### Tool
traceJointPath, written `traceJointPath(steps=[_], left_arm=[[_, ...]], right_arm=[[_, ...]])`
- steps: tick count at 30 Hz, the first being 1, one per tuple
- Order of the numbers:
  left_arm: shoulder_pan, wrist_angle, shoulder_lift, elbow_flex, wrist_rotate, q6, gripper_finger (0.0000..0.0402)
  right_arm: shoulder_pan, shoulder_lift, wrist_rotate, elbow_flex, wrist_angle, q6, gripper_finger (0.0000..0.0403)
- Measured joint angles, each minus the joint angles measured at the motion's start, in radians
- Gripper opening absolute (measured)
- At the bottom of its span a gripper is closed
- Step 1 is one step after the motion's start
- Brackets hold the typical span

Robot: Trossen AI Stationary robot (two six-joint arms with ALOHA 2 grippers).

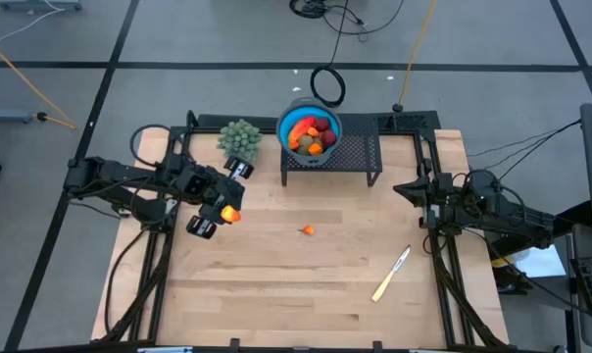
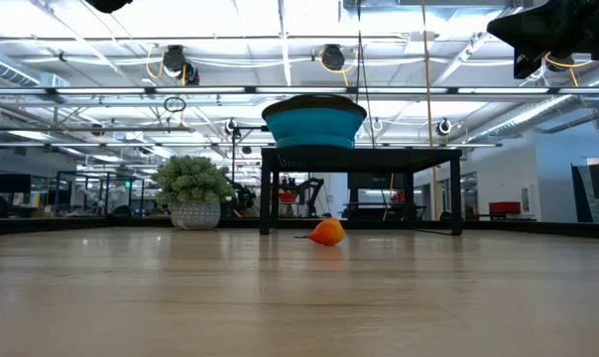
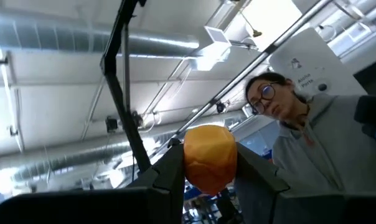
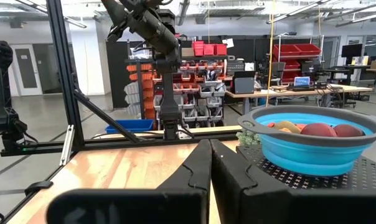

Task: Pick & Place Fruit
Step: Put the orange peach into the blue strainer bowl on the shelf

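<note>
Orange fruit [image 3: 210, 157] sits pinched in the left claw [image 1: 221, 213], raised at the frame's left. Right claw [image 4: 208, 163] waits, pressed together. Carrying step; next, release over the blue bowl [image 1: 285, 126], upper centre.

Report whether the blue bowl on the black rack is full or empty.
Nearly full: the round blue collapsible bowl on the black mesh rack holds a heap of red, orange and yellow toy fruit reaching about rim height.
</note>
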Motion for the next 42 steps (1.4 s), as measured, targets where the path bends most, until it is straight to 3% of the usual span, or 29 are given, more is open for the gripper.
traceJointPath(steps=[5, 12, 20, 26, 32, 42], left_arm=[[-0.012, 0.008, 0.000, 0.000, 0.013, 0.079, 0.0108], [-0.018, 0.010, 0.000, 0.000, -0.007, 0.048, 0.0108], [-0.018, 0.010, 0.000, 0.000, -0.301, -0.157, 0.0108], [-0.017, -0.005, 0.000, 0.000, -0.564, -0.397, 0.0108], [-0.017, -0.271, 0.000, 0.001, -0.742, -0.575, 0.0108], [-0.017, -0.834, 0.001, 0.001, -0.895, -0.615, 0.0108]], right_arm=[[0.000, 0.000, 0.000, 0.000, 0.000, 0.000, 0.0000], [0.000, 0.000, 0.000, 0.000, 0.000, 0.000, 0.0000], [0.000, 0.000, 0.000, 0.000, 0.000, 0.000, 0.0000], [0.000, 0.000, 0.000, 0.000, 0.000, 0.000, 0.0000], [0.000, 0.000, 0.000, 0.000, 0.000, 0.000, 0.0000], [0.000, 0.000, 0.001, 0.000, 0.000, 0.000, 0.0000]])
